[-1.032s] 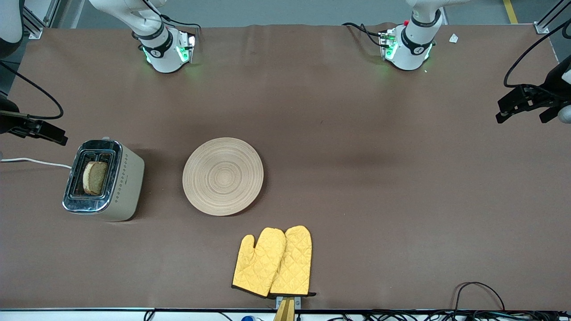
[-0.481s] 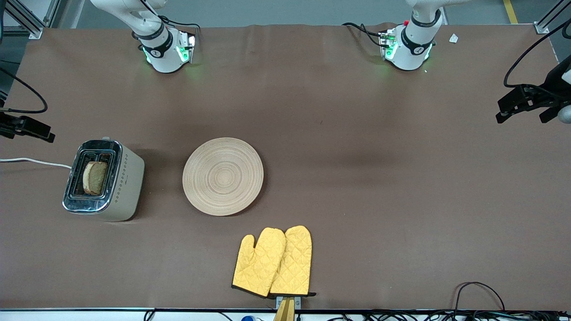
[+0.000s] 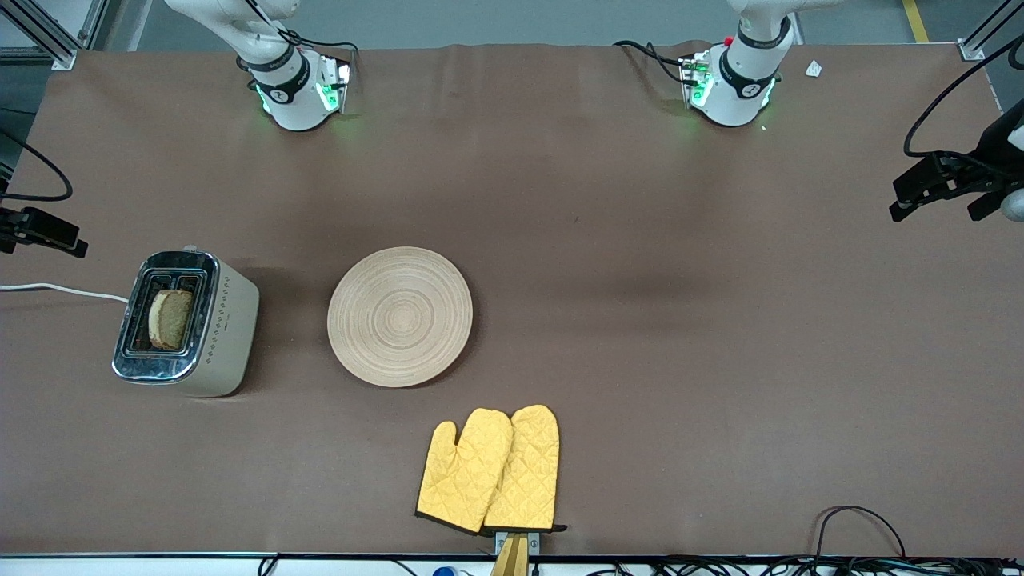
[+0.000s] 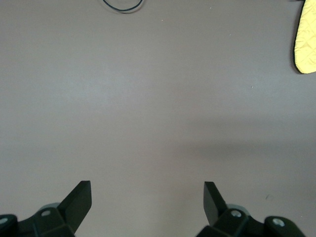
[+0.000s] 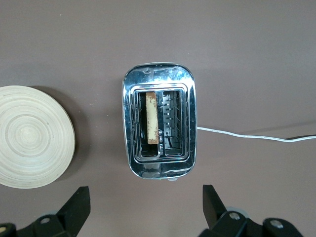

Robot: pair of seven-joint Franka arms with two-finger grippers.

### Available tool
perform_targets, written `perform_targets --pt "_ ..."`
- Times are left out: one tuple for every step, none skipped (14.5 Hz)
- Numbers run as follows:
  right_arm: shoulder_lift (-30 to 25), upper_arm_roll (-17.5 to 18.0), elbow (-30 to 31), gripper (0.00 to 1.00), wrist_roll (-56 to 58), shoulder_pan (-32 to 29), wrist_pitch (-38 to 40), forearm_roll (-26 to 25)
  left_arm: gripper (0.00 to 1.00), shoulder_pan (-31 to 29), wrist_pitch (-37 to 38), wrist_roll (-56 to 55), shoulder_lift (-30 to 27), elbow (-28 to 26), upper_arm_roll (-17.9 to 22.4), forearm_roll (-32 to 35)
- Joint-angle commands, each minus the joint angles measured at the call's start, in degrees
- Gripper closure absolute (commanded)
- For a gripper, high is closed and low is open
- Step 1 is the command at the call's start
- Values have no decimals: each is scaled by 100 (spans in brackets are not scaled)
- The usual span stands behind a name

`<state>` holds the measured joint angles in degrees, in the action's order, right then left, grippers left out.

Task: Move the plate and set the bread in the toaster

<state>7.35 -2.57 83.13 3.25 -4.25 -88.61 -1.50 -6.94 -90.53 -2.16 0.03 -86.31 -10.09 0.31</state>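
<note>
The cream toaster (image 3: 220,328) stands near the right arm's end of the table, and the brown bread slice (image 3: 170,318) stands upright in one of its slots. The round tan plate (image 3: 400,316) lies flat and empty beside it, toward the table's middle. My right gripper (image 3: 44,232) is open and empty, up over the table's edge at the right arm's end. Its wrist view shows the toaster (image 5: 159,98), the bread (image 5: 152,123) and the plate (image 5: 32,137) below the right gripper (image 5: 146,207). My left gripper (image 3: 932,188) is open and empty over the left arm's end, above bare table in its own view (image 4: 147,202).
A pair of yellow oven mitts (image 3: 490,470) lies nearer the front camera than the plate; one edge shows in the left wrist view (image 4: 307,39). The toaster's white cord (image 3: 64,290) runs off the right arm's end. Black cables (image 3: 856,524) lie at the front edge.
My right gripper has drawn away from the toaster toward the right arm's end of the table. The bread, plate and left arm have not moved.
</note>
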Motion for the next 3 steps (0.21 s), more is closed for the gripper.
perform_targets --pt "-181 -50 168 0 62 90 -43 44 0 -1 106 49 32 115 -11 101" --pt "-181 -138 168 0 71 152 -34 53 0 34 106 -21 32 124 -19 171" --pt "-181 -147 168 0 62 153 -34 53 0 26 106 -4 32 132 -20 224"
